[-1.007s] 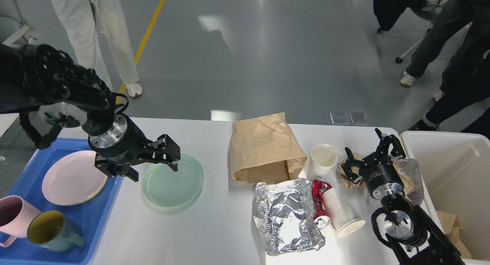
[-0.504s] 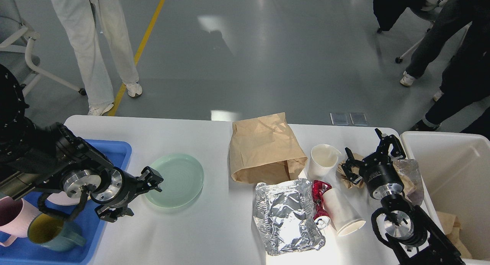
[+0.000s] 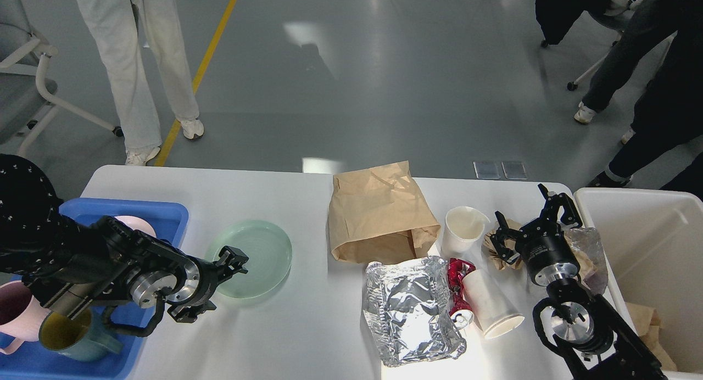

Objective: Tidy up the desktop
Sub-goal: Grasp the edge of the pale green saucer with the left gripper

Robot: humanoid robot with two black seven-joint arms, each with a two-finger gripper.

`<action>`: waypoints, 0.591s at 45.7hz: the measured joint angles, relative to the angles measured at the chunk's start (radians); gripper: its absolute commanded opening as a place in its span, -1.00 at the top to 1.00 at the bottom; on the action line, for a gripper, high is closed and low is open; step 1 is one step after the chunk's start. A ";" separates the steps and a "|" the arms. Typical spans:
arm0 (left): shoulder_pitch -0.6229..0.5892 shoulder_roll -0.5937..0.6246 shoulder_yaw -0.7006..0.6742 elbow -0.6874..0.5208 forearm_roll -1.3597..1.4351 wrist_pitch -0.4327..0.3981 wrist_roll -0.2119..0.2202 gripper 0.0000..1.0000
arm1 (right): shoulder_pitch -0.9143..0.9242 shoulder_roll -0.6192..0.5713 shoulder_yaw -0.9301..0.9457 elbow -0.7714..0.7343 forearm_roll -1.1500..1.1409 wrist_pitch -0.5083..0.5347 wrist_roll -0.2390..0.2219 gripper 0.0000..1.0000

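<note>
The white desktop point(image 3: 285, 336) carries tableware and litter. A pale green plate point(image 3: 258, 253) lies left of centre. My left gripper point(image 3: 215, 286) hangs open at the plate's near left edge, its upper finger over the rim and nothing gripped. A brown paper bag point(image 3: 379, 212), crumpled foil point(image 3: 412, 314), a crushed red can point(image 3: 458, 273), an upright paper cup point(image 3: 460, 229) and a tipped paper cup point(image 3: 491, 306) crowd the right half. My right gripper point(image 3: 528, 216) stands open above crumpled brown paper point(image 3: 494, 251) and a clear plastic bag point(image 3: 587, 242).
A blue tray point(image 3: 165, 215) at the left holds a pink plate point(image 3: 134, 223), a pink mug point(image 3: 14, 314) and a teal mug point(image 3: 77, 333), partly hidden by my left arm. A white bin point(image 3: 648, 242) stands off the right edge. People stand beyond the table.
My left arm has dropped and drawn back to the left, its gripper going from above the green plate to the plate's near left edge. The right arm has not moved.
</note>
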 measured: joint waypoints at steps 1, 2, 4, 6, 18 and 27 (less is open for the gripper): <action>0.004 0.003 -0.002 0.006 0.001 0.001 0.000 -0.84 | 0.000 0.000 0.000 0.000 0.000 0.000 0.000 -1.00; 0.008 0.005 -0.003 0.011 0.001 0.001 0.000 -0.84 | 0.000 0.000 0.000 0.000 0.000 0.000 0.000 -1.00; 0.015 0.006 -0.006 0.022 0.002 0.002 0.000 -0.84 | 0.000 0.000 0.000 0.000 0.000 0.000 0.000 -1.00; 0.026 0.007 -0.008 0.035 0.002 0.003 0.000 -0.83 | 0.000 0.000 0.000 0.000 0.000 0.000 0.000 -1.00; 0.080 0.006 -0.012 0.083 0.002 0.044 -0.003 -0.64 | 0.000 0.000 0.000 0.000 0.000 0.000 0.000 -1.00; 0.124 0.009 -0.038 0.124 0.002 0.076 -0.001 -0.11 | 0.000 0.000 0.000 0.000 0.000 0.000 0.000 -1.00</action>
